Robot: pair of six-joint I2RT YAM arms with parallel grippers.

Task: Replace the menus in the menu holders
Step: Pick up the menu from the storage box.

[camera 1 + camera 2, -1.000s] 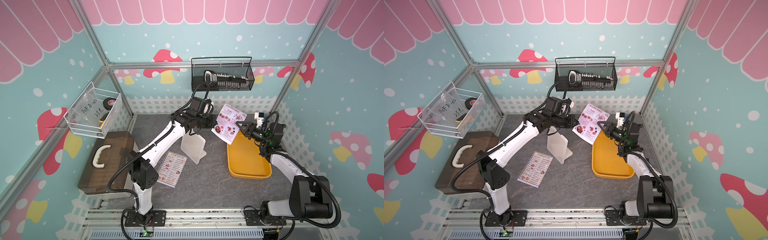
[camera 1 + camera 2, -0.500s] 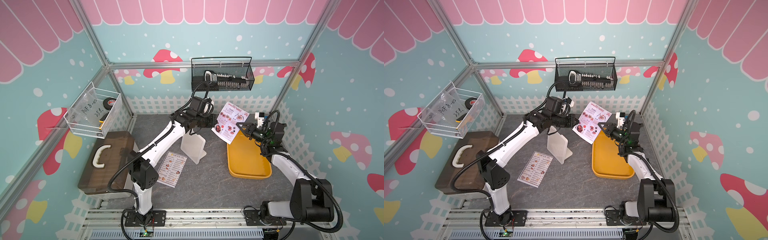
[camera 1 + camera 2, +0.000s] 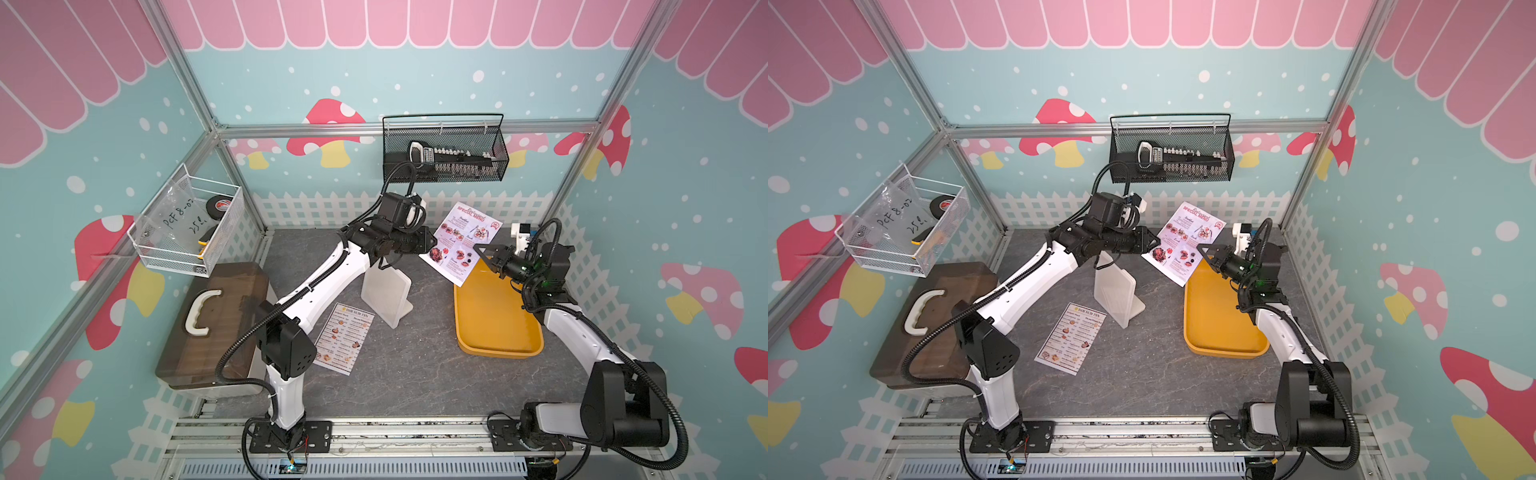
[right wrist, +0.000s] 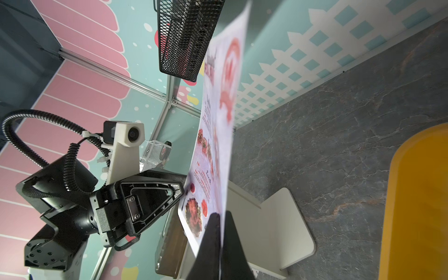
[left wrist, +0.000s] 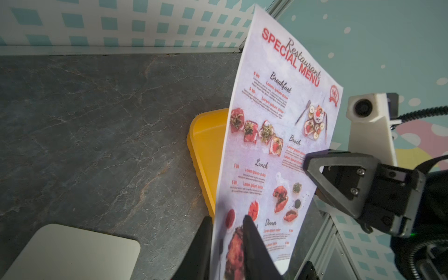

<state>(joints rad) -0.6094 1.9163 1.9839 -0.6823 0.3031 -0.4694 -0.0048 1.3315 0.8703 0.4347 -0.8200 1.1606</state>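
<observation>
SPECIAL MENU sheet (image 3: 459,243): thin, limp, light paper, aloft at 2 o'clock of menu holder (image 3: 386,297). Right gripper (image 4: 221,214) clamped on one edge. Left gripper (image 5: 226,217), jaws apparently parted, straddles the opposite edge. Best pinched at margins.

We see white arm shells (image 3: 320,282) between black joint housings (image 3: 286,349), ribbed black cable hoses (image 4: 31,114), triangular black jaws with silver screws, and a white camera bracket (image 5: 371,126) behind them.
</observation>
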